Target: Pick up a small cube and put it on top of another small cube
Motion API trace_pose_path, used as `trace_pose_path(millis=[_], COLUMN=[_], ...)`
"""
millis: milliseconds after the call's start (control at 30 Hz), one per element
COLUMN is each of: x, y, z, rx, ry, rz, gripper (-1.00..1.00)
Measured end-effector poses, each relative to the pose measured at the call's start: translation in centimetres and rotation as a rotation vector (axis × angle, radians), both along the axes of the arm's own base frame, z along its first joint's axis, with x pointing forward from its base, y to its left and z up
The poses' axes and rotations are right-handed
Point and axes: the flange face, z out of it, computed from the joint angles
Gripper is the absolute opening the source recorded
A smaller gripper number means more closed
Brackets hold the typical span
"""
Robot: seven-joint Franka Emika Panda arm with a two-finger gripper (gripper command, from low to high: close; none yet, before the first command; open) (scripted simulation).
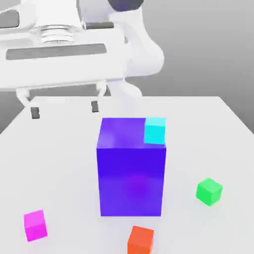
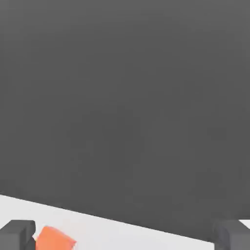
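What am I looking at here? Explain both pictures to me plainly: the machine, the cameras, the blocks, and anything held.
The white machine is a simulated robot arm; its gripper has two dark fingertips, spread open and holding nothing. The exterior view looks across a white table. On it stand a big blue-purple block with a cyan cube on top, a magenta cube, an orange-red cube and a green cube. The hand view comes from a camera on the hand, looking past its fingertips.

Orange-red cube seemingly edge-cropped below
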Motion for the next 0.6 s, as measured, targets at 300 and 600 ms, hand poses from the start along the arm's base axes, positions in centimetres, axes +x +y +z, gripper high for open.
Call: trace_pose_path(millis=[300,600], x=[-2.4,-5.8], y=[-6.7,-10.3], z=[-15.5,-27.6], rx=[-0.078,-0.141], ry=[0.210,0.328], rz=[0.096,0.154], gripper=[0.00,0.00])
